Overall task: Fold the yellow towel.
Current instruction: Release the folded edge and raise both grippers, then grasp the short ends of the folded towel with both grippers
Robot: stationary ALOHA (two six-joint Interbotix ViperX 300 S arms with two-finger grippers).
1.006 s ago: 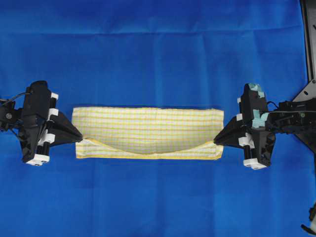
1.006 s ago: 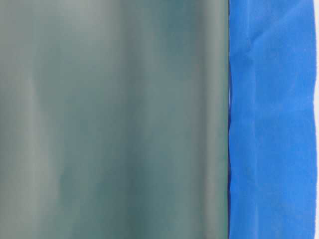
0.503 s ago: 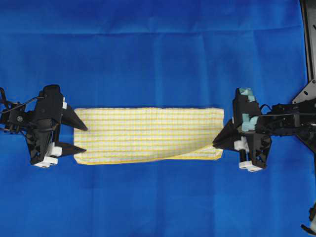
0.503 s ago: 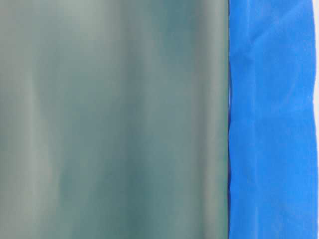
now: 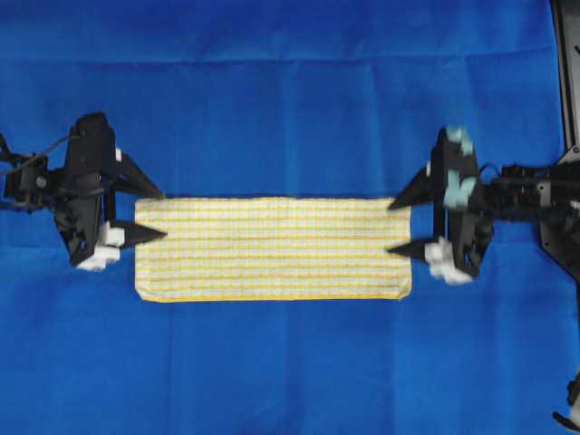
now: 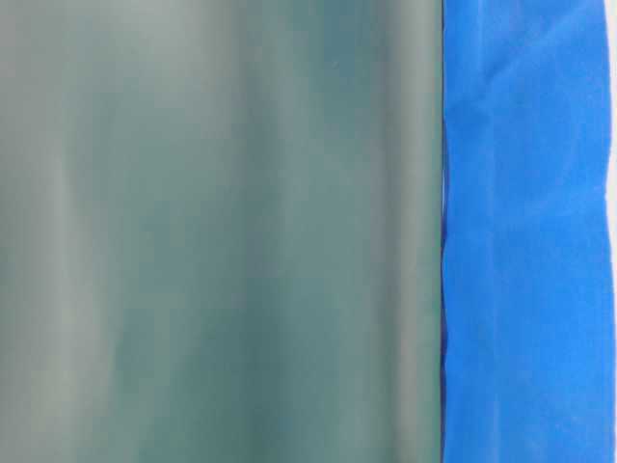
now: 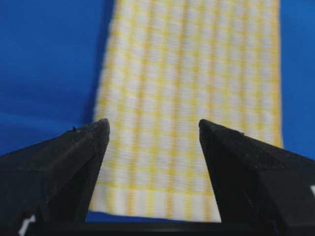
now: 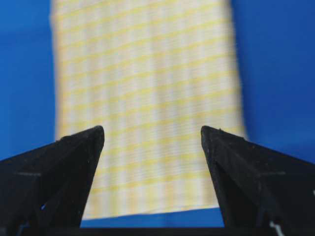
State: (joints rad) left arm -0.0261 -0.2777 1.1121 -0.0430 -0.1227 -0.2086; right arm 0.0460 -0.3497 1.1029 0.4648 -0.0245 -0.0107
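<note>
The yellow towel (image 5: 272, 248), a thin checked cloth folded into a long flat strip with hemmed edges, lies mid-bench on the blue cloth (image 5: 290, 100). The left gripper (image 5: 156, 216) and right gripper (image 5: 399, 227) gape empty at its short ends; blue cloth stretches all around.

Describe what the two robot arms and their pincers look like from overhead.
Both are black. Each pincer, left pincer and right pincer, has two tapered pointed black fingers with white blocks behind. Thin black cables loop off the left arm. The right one carries pale teal patches.
</note>
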